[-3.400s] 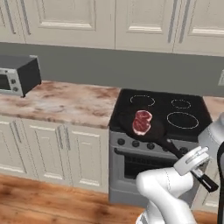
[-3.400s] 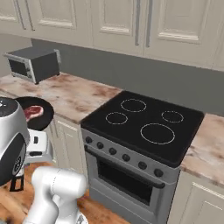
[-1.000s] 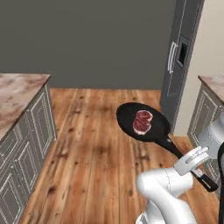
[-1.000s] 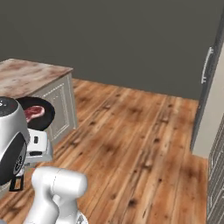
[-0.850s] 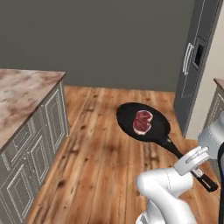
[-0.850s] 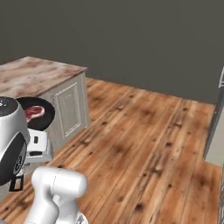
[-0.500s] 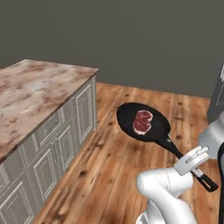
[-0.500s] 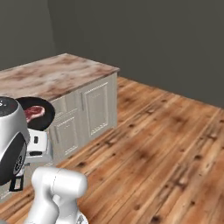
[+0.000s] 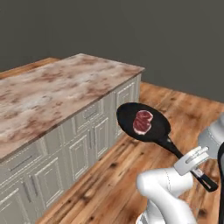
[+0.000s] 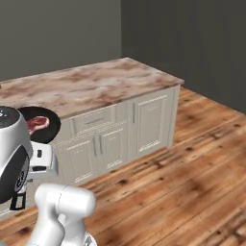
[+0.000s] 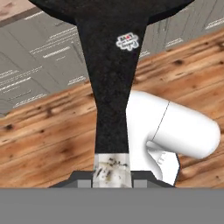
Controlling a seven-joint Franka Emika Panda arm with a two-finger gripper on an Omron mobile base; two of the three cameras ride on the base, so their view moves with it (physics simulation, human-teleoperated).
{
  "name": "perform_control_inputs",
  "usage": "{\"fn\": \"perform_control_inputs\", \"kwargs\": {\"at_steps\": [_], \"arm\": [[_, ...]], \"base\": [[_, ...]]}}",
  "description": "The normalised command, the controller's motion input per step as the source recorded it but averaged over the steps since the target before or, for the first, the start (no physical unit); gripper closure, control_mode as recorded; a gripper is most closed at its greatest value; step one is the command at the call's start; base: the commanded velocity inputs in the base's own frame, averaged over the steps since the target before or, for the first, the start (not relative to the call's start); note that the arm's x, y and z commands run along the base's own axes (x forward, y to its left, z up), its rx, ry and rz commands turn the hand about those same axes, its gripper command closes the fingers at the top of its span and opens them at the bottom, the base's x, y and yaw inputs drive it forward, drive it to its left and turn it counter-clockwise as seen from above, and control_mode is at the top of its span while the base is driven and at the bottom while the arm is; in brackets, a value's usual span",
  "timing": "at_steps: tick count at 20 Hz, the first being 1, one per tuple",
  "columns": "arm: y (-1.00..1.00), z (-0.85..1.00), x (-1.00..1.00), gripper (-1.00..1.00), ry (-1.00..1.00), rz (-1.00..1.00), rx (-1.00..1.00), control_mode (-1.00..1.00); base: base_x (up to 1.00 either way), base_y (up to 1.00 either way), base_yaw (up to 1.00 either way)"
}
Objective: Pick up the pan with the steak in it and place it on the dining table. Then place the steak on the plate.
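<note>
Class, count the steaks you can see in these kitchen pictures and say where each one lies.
1. The steak lies flat in the black pan, carried in the air beside the marbled table. Others could be out of view.

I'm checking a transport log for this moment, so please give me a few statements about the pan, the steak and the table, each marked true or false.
1. The steak lies inside the pan. True.
2. The pan rests on the dining table. False: it is held in the air beside the table, over the wooden floor.
3. The gripper is shut on the pan's handle. True.
4. The steak lies on a plate. False: it is in the pan.
5. The dining table has cabinet doors below its marbled top. True.
</note>
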Motion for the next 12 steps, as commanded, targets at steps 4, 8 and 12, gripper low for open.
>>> {"fn": "perform_control_inputs", "kwargs": {"at_steps": [4,8,12], "arm": [[0.0,0.0,0.0,1.0,0.0,0.0,0.0,1.0],[0.0,0.0,0.0,1.0,0.0,0.0,0.0,1.0],[0.0,0.0,0.0,1.0,0.0,0.0,0.0,1.0]], "base": [[-0.04,0.0,0.5],[-0.04,0.0,0.5],[-0.04,0.0,0.5]]}}
